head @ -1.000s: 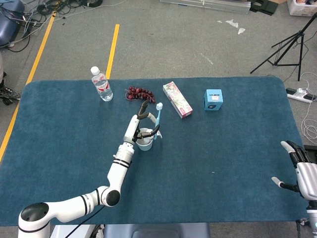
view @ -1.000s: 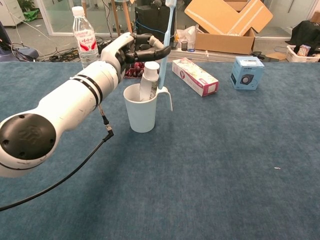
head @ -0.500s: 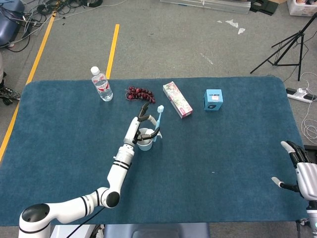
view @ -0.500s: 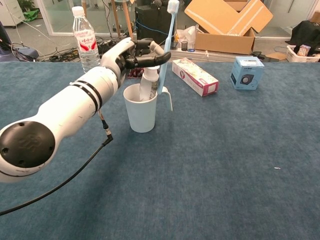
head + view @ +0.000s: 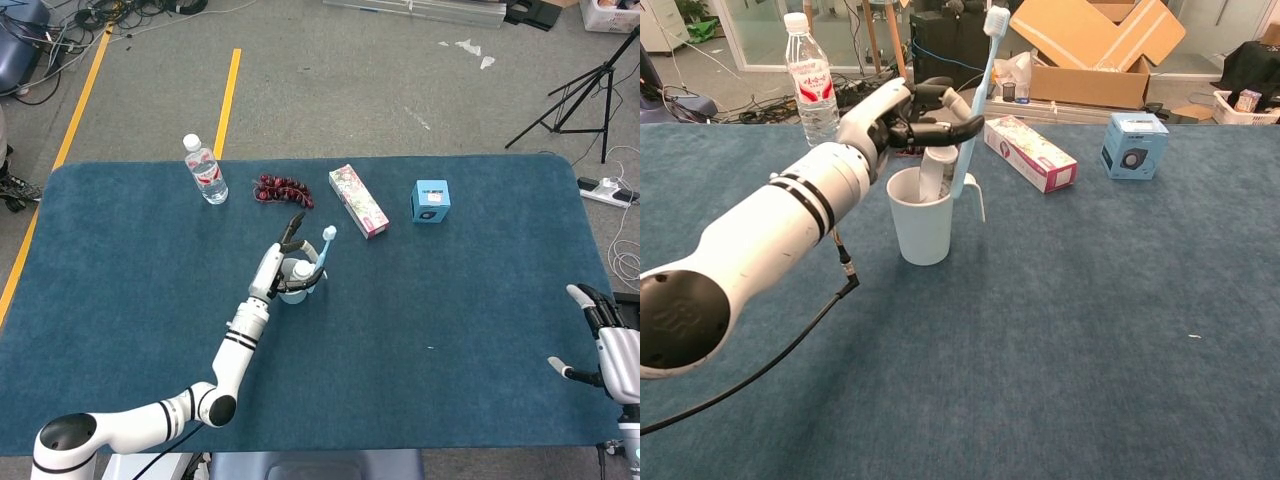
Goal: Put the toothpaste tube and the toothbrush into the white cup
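The white cup (image 5: 923, 222) stands upright on the blue table, left of centre; it also shows in the head view as the cup (image 5: 292, 290). A white toothpaste tube (image 5: 935, 170) stands inside it. The light blue toothbrush (image 5: 978, 95) has its lower end outside the cup and leans right, its bristled head uppermost. My left hand (image 5: 908, 112) hovers over the cup's rim and pinches the brush handle between its fingertips (image 5: 962, 126). My right hand (image 5: 603, 335) hovers at the table's right edge with its fingers spread, holding nothing.
A water bottle (image 5: 205, 168) stands at the back left. Beside it lie a dark red bunch of grapes (image 5: 282, 187), then a long pink box (image 5: 358, 200) and a small blue box (image 5: 431, 200). A cable (image 5: 760, 365) hangs from my left forearm.
The toothbrush has moved lower beside the cup and tipped from upright to leaning right. My left hand has drawn back slightly. The right hand has not moved.
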{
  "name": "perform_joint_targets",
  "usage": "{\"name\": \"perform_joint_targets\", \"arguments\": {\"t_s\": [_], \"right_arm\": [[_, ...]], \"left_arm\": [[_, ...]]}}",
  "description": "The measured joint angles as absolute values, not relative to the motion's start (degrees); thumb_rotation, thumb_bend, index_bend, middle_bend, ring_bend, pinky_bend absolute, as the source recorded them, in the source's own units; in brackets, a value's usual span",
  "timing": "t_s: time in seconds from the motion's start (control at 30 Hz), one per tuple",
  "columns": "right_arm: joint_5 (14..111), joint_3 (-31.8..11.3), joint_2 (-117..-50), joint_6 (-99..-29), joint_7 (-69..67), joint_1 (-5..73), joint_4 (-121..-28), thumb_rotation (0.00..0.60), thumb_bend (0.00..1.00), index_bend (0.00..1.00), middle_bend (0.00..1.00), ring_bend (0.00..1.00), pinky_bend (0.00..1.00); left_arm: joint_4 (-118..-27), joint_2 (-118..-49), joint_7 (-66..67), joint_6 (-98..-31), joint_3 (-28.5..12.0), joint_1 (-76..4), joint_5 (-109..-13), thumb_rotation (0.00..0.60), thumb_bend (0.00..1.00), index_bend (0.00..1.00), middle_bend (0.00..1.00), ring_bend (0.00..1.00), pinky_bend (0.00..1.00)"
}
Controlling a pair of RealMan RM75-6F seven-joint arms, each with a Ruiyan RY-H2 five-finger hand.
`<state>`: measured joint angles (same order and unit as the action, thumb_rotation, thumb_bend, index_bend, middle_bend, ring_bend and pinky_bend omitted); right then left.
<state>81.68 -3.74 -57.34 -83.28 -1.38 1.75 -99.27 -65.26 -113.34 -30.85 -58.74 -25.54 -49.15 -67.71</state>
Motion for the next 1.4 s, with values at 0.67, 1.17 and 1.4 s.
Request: {"name": "perform_joint_targets", "arguments": {"t_s": [0.67, 1.17, 1.4], "right_arm": [[81.6, -3.7, -57.3, -83.0, -1.1, 1.8, -99.5, 0.600, 0.02, 0.14, 0.13, 0.11, 0.37], [81.4, -3.6, -57.8, -82.5, 0.0, 2.1, -99.6, 0.600, 0.02, 0.15, 0.13, 0.11, 0.37], [81.3, -3.6, -57.8, -82.5, 0.1, 2.2, -99.6, 0.600, 0.02, 0.14, 0.13, 0.11, 0.37]], "left_arm": [[-71.2, -109.8, -30.4, -58.7, -24.7, -47.6, -69.1, 0.600, 0.69, 0.71, 0.00, 0.00, 0.00], [-75.9, -105.1, -27.5, -61.0, -25.5, -45.4, -68.4, 0.600, 0.69, 0.72, 0.00, 0.00, 0.00], [-74.1, -105.3, -27.8, -61.2, -25.2, -45.1, -68.1, 0.600, 0.69, 0.72, 0.00, 0.00, 0.00]]}}
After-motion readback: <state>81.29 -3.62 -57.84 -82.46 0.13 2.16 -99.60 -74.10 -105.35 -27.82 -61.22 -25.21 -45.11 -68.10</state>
